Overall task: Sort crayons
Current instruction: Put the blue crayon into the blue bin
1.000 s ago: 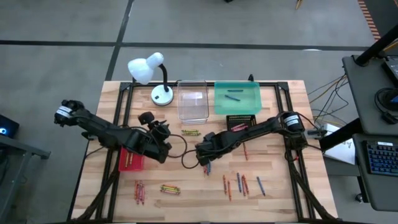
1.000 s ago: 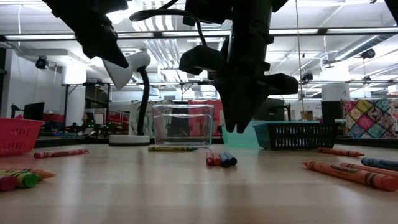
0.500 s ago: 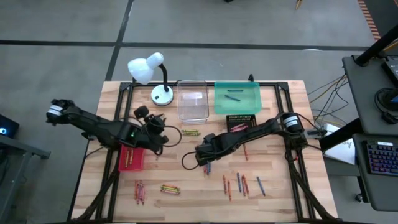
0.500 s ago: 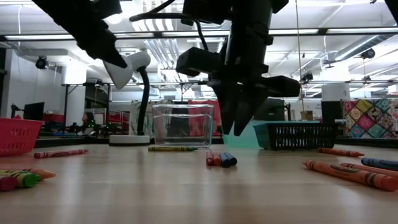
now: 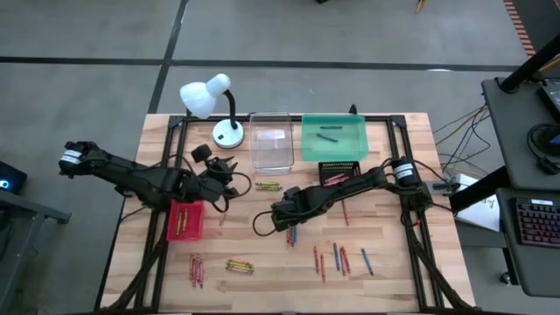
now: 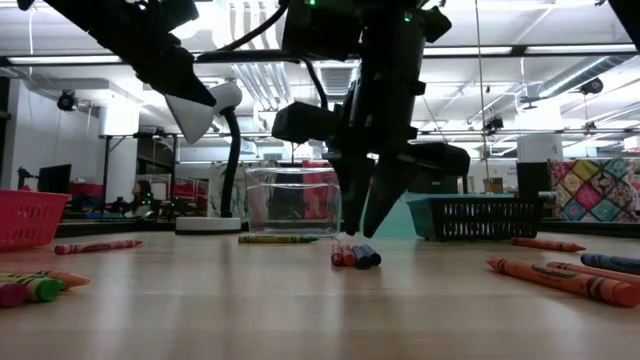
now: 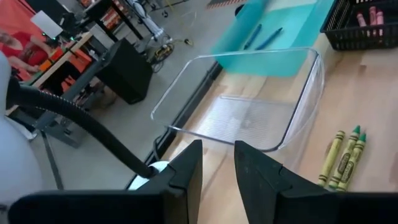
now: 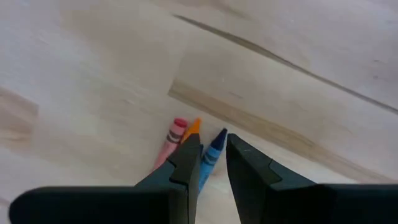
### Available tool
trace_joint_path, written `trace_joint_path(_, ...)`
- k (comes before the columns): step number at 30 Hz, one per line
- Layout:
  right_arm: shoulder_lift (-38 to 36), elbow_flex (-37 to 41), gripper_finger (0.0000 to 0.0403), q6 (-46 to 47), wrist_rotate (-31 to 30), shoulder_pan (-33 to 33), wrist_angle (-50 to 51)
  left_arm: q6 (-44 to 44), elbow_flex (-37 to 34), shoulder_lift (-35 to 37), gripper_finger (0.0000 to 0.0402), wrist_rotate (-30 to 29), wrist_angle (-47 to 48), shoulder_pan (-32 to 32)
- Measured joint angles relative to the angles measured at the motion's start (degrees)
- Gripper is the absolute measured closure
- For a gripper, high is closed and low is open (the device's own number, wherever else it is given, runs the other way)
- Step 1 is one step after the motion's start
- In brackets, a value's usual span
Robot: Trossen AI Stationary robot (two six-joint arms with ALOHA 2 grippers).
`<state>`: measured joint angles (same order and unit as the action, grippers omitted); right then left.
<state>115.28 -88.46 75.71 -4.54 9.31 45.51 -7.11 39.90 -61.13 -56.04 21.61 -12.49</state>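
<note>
The blue crayon (image 8: pixel 213 154) lies flat near the middle of the wooden table (image 5: pixel 394 271), its long axis running near-to-far, beside a pink crayon (image 8: pixel 171 138) and an orange crayon (image 8: pixel 191 128). The right gripper (image 8: pixel 211 162) straddles it, fingers parted, not yet clenched. The left gripper (image 7: pixel 217 177), released and empty, hangs above the table near the clear tray (image 7: pixel 249 99).

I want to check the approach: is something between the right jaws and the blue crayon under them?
Nothing visible is in the way. The right gripper hangs open directly over the blue crayon, jaws on either side of it. A pink crayon and an orange crayon lie close beside it, not over it.
</note>
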Motion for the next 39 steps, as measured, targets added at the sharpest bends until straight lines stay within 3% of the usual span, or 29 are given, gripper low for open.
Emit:
trace_joint_path(25,-0.04,0.60,0.0335,-5.31,-1.56,0.03,1.46,2.10,1.83,-0.42,0.0326,-0.35,-3.39,2.12)
trace_joint_path(33,-0.04,0.60,0.0335,-6.89,-3.25,-0.36,8.31,-6.08,2.42,-0.43,0.0326,-0.36,-3.56,0.87)
trace_joint_path(39,-0.52,0.60,0.0335,-8.72,-2.83,-0.45,7.40,-10.92,2.34,-0.65,0.0326,-0.05,-3.75,-2.89)
